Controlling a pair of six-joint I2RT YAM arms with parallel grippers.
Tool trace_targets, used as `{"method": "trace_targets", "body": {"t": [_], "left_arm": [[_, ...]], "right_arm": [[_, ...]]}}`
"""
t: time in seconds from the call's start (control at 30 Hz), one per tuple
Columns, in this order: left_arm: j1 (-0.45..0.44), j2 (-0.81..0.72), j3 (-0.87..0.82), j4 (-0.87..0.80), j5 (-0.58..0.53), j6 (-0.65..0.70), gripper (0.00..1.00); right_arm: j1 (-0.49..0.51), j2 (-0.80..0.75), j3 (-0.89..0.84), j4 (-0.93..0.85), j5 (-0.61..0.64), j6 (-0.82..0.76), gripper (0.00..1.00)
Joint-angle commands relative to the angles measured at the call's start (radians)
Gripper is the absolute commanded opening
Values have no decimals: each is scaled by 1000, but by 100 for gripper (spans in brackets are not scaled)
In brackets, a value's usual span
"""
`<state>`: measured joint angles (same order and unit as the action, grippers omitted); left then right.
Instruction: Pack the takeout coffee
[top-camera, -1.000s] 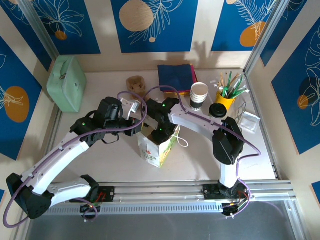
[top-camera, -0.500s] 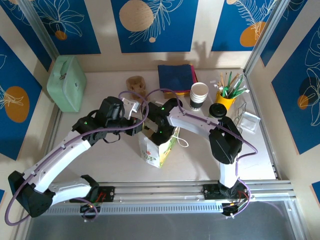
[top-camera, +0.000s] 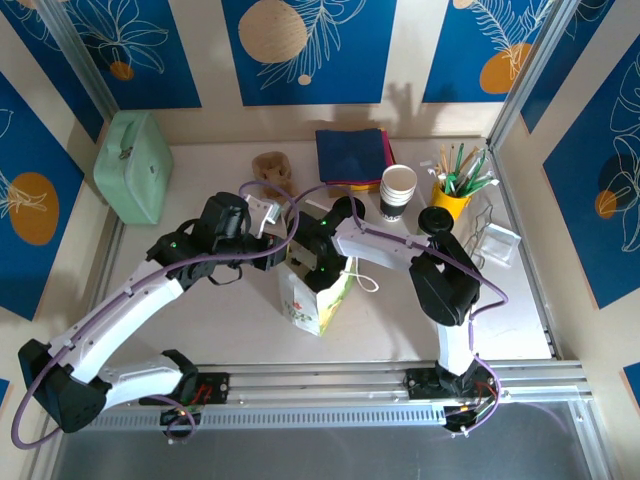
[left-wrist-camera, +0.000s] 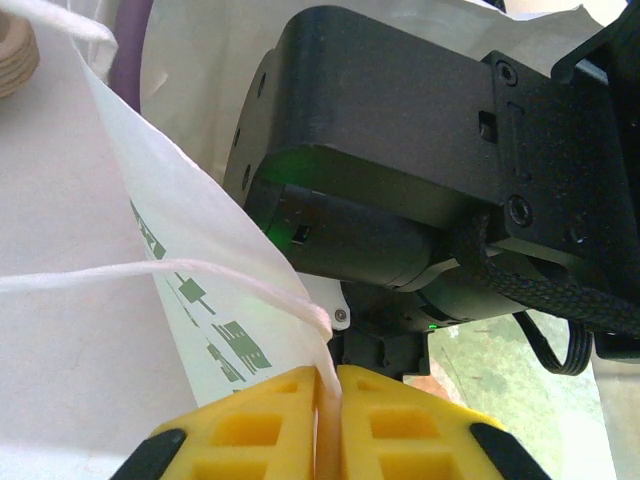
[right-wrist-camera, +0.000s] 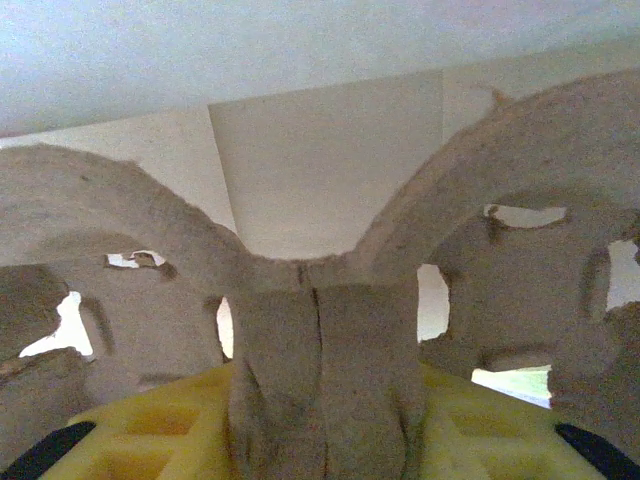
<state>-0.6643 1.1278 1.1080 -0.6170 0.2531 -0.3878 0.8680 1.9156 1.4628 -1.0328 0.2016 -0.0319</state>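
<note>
A white paper bag (top-camera: 315, 305) with a green print stands between the arms. My left gripper (top-camera: 280, 252) is shut on its string handle (left-wrist-camera: 200, 275), the cord pinched between the yellow fingers (left-wrist-camera: 260, 430). My right gripper (top-camera: 318, 262) reaches down into the bag's mouth, shut on the middle ridge of a brown pulp cup carrier (right-wrist-camera: 300, 300). The bag's white inside (right-wrist-camera: 330, 150) shows beyond it. A round black lid (top-camera: 434, 220) sits by the yellow holder. I cannot tell whether it is the takeout coffee or loose lids.
A stack of white cups (top-camera: 398, 186) stands behind the bag, with a yellow holder of stirrers (top-camera: 452, 195) and folded dark-blue napkins (top-camera: 350, 152) nearby. More pulp carriers (top-camera: 272, 168) lie at the back, a mint-green case (top-camera: 132, 165) at the far left.
The right arm has moved down a little, its gripper sitting deeper in the bag's mouth. The left gripper keeps the handle in the same place.
</note>
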Motion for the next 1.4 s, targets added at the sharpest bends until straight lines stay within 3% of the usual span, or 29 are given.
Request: {"method": "trace_targets", "body": {"t": [0.0, 0.47, 1.37], "left_arm": [[-10, -4, 18, 11, 15, 0, 12], [-9, -8, 23, 1, 12, -16, 13], [-11, -8, 98, -114, -52, -45, 9]], "right_arm": [[-4, -9, 3, -32, 0, 14, 42], [11, -129, 45, -58, 1, 30, 65], [-10, -295, 104, 22, -33, 129, 65]]}}
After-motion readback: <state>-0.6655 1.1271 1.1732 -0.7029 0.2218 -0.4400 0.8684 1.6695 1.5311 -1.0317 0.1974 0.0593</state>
